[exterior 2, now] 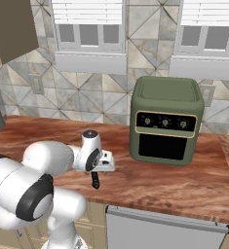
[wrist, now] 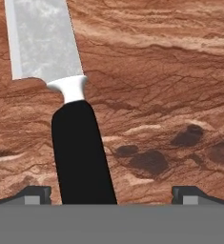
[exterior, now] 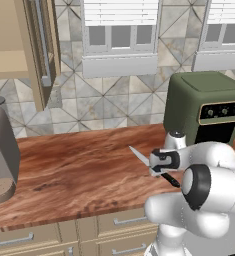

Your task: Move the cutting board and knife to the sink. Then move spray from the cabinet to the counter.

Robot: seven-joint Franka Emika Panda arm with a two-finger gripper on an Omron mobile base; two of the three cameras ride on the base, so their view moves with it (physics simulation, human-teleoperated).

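knife: mottled silver metal blade, matt black handle | counter: smooth reddish-brown wood grain

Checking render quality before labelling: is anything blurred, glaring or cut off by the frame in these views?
Hand view: the black-handled, silver-bladed knife is sharp, its blade tip cropped by the top edge. Left base view: even light, no glare on the reddish-brown wooden counter. Right base view: the olive-green countertop oven is crisp, with no harsh shadow.

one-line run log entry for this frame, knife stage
phase: knife pickup | gripper: open, low over counter | knife: flat on counter, handle between fingertips, not gripped
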